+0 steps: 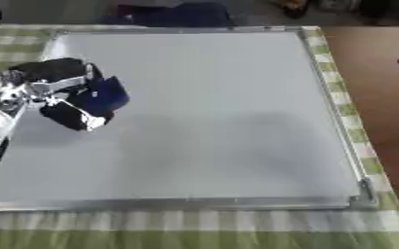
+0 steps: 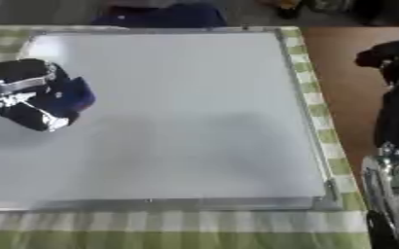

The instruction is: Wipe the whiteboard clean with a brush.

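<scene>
Left hand (image 1: 66, 99) curled round dark-blue brush (image 1: 105, 95) above bare whiteboard (image 1: 211, 112)

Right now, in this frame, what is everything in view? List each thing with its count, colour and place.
Large rectangular whiteboard with silver metal frame: one, pale grey-white, no marks visible, lying flat and covering most of the table.
Green-and-white checked tablecloth: one, under the board, showing along its near, left and right edges.
Dark blue brush block: one, above the board's left part, held in the left hand.
Brown table top: right of the tablecloth.
Dark shapes at the far edge: blue-black, beyond the board; cannot tell what they are.
Left hand: black with silver joints, fingers curled round the brush, above the board's left side.
Right hand: black, over the table at the right edge; fingers unclear.
</scene>
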You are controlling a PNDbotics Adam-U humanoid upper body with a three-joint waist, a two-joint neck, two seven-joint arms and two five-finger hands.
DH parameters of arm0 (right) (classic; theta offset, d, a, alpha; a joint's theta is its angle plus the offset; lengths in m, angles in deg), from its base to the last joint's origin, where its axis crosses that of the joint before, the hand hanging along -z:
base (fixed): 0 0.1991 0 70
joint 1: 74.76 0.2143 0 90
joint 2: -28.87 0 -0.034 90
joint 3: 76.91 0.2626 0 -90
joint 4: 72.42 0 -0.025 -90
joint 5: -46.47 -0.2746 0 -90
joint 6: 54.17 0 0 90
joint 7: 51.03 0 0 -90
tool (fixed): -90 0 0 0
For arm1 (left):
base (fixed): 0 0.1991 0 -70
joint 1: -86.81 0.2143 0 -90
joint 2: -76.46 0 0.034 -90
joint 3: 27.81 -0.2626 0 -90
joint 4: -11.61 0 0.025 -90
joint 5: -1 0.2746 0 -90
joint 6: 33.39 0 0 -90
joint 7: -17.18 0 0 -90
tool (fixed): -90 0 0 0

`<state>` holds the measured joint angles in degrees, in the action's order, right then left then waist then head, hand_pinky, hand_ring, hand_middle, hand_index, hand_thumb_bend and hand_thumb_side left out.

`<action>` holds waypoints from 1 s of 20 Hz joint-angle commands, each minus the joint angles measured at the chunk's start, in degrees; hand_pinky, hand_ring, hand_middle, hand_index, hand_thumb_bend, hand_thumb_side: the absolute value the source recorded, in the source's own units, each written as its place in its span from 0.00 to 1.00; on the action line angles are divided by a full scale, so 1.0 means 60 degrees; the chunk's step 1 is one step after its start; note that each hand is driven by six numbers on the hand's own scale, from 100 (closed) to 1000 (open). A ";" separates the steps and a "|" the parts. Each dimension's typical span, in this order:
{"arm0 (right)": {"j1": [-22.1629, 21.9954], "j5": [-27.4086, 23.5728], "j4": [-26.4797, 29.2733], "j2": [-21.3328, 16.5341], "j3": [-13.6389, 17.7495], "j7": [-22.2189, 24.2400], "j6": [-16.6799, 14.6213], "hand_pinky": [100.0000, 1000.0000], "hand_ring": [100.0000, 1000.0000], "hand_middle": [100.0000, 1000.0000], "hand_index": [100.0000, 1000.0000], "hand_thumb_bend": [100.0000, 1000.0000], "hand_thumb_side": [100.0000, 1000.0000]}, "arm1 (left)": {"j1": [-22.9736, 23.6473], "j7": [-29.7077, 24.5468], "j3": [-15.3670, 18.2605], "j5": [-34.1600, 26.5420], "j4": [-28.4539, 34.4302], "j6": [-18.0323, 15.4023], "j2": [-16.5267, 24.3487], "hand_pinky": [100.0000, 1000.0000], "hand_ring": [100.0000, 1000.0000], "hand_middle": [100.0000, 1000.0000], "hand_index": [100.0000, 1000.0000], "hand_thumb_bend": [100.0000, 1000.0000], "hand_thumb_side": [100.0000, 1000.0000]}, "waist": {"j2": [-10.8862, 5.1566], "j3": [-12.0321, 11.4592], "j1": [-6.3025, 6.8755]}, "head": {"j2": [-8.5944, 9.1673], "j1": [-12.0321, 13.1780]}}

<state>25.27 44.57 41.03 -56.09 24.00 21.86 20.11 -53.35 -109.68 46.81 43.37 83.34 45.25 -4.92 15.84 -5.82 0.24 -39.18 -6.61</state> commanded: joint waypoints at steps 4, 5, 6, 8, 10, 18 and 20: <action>0.0023 0.0035 0.0190 -0.0265 0.0074 -0.0044 -0.0009 0.52 0.50 0.35 0.48 0.00 0.89 | -0.0108 0.0362 0.0712 -0.0028 -0.0663 0.0524 0.0496 0.32 0.52 0.30 0.00 0.00 0.32 | -0.0211 -0.0088 -0.0009 | 0.0018 0.0075; 0.0025 0.0035 0.0190 -0.0266 0.0072 -0.0042 -0.0010 0.52 0.50 0.35 0.48 0.00 0.89 | -0.0096 0.0416 0.0791 -0.0060 -0.0759 0.0617 0.0507 0.32 0.52 0.30 0.00 0.00 0.32 | -0.0211 -0.0098 -0.0010 | 0.0023 0.0073; 0.0025 0.0034 0.0190 -0.0264 0.0071 -0.0042 -0.0010 0.52 0.50 0.35 0.48 0.00 0.89 | -0.0084 0.0472 0.0865 -0.0089 -0.0834 0.0705 0.0515 0.32 0.52 0.30 0.00 0.00 0.33 | -0.0209 -0.0104 -0.0014 | 0.0034 0.0066; 0.0026 0.0034 0.0190 -0.0263 0.0071 -0.0042 -0.0015 0.52 0.50 0.35 0.48 0.00 0.89 | -0.0061 0.0564 0.0973 -0.0138 -0.0939 0.0852 0.0525 0.31 0.51 0.29 0.00 0.00 0.35 | -0.0205 -0.0106 -0.0027 | 0.0053 0.0054; 0.0029 0.0033 0.0190 -0.0264 0.0072 -0.0046 -0.0029 0.52 0.50 0.35 0.48 0.00 0.88 | -0.0049 0.0634 0.1055 -0.0160 -0.1059 0.0999 0.0527 0.31 0.51 0.29 0.00 0.00 0.36 | -0.0201 -0.0089 -0.0037 | 0.0068 0.0063; 0.0025 0.0031 0.0190 -0.0238 0.0065 -0.0044 -0.0046 0.52 0.50 0.35 0.48 0.00 0.88 | -0.0054 0.0884 0.1215 -0.0058 -0.1470 0.1350 0.0437 0.30 0.50 0.28 0.00 0.00 0.38 | -0.0194 -0.0038 -0.0071 | 0.0149 0.0083; 0.0025 0.0032 0.0190 -0.0231 0.0063 -0.0043 -0.0050 0.52 0.50 0.35 0.48 0.00 0.88 | -0.0058 0.0861 0.1198 -0.0030 -0.1550 0.1358 0.0390 0.30 0.50 0.28 0.00 0.00 0.38 | -0.0192 -0.0024 -0.0082 | 0.0159 0.0081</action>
<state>25.25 44.57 41.03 -56.27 24.00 21.66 19.91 -52.86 -104.58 53.31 42.95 73.79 53.16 -3.80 15.84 -5.95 -0.32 -38.69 -6.20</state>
